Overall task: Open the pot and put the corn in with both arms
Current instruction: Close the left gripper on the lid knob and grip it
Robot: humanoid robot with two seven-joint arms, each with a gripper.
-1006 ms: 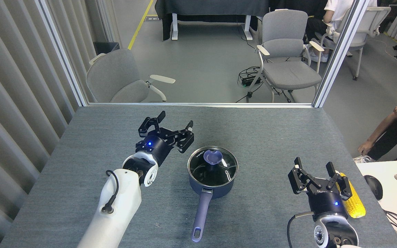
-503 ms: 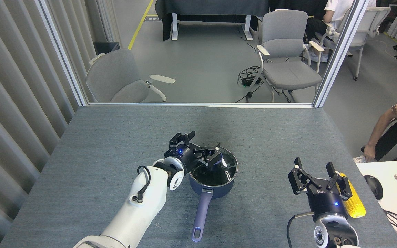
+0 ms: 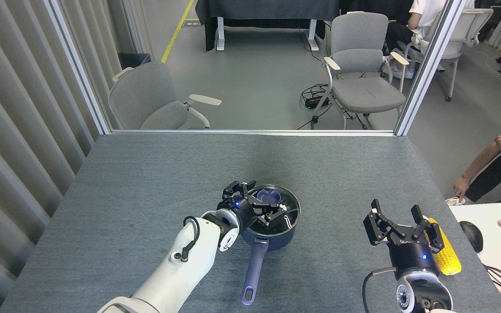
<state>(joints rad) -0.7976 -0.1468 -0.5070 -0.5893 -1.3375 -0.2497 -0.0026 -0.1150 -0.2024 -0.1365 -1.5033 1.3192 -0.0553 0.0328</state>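
Looking across the grey table (image 3: 146, 174), there's one pot (image 3: 272, 232) sitting about in the middle with its long handle pointing back toward me, and its glass lid (image 3: 276, 208) is on, so we're at the "open it" step. One left gripper (image 3: 261, 208) is right over the lid, fingers spread around the purple knob (image 3: 268, 195), though it's dark in there and I honestly can't tell if they touch it yet. I'd say the next move is to close on that knob and lift straight up so the pot doesn't drag. One right gripper (image 3: 400, 226) hangs well off to the right, fingers apart and empty, with the single corn (image 3: 444, 252) cob lying on the table just beside it, partly hidden behind it. So: two grippers, one pot, one lid, one corn.
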